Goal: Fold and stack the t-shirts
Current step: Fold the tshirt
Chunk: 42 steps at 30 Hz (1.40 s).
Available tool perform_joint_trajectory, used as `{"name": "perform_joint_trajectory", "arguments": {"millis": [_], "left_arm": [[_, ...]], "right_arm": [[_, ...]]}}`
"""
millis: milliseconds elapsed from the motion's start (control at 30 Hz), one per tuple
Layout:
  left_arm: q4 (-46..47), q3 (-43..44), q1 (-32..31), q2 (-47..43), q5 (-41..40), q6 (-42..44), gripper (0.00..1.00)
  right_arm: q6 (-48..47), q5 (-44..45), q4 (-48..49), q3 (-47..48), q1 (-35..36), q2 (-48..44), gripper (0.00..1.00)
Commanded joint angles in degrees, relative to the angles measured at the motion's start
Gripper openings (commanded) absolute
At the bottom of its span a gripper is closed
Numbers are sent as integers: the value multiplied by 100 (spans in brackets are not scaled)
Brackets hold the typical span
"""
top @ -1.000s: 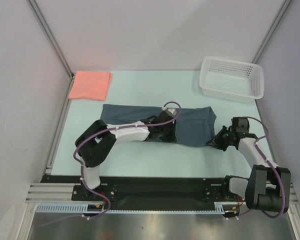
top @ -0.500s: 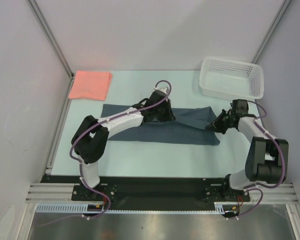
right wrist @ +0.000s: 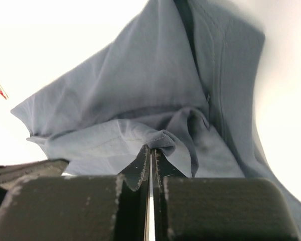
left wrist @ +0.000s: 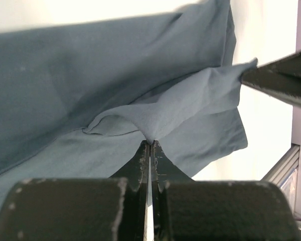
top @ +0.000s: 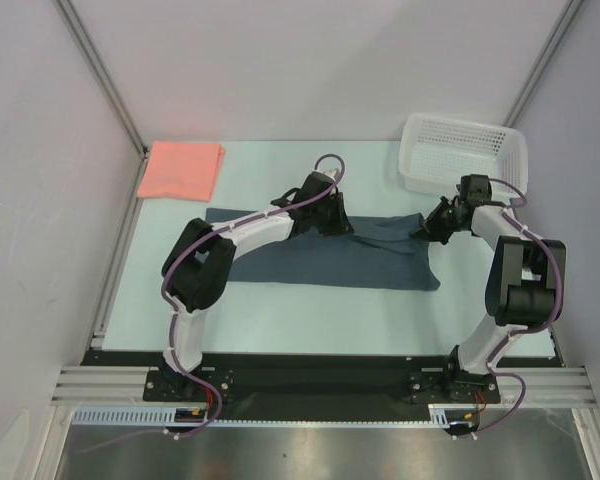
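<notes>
The left gripper (left wrist: 149, 143) is closed tight, its fingers meeting on a pinched ridge of the slate blue-grey t-shirt (top: 320, 260) near the middle of its far edge. The left arm reaches forward and bends rightward over the cloth. The right gripper (right wrist: 150, 148) is likewise clamped on a bunched fold at the shirt's right end, with the right arm stretched up the right side of the counter (top: 310, 312) and its wrist turned inward near the white mesh basket (top: 467, 155). The shirt lies lengthwise across mid-counter. The folded salmon-pink t-shirt (top: 182, 169) rests at the far left corner, well apart.
</notes>
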Motion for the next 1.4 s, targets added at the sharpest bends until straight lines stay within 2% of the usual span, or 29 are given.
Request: {"name": "perform_joint_trajectory", "arguments": {"millis": [0,267,500,967,1133,1367], "left_arm": [[154,119,59,-99,50,105,0],[145,470,331,137,110,26,0],[251,673,490,401,612,-53,0],[427,-372,586,-213,1025,-45,0],[567,-899,586,-477,1078,-18,0],[480,-1129,578,-618,1262,87,0]], "right_arm": [[-192,-63,-64,499,28,250,0],[-289,-37,-267,1545,72,936,0],[-386,25,-478,1880,160,1095,0],[-465,-72,-785,1415,178,128,0],[-324,-125,-698,660,187,-415,1],[-104,-116,-425,-351,257,-1076,1]]}}
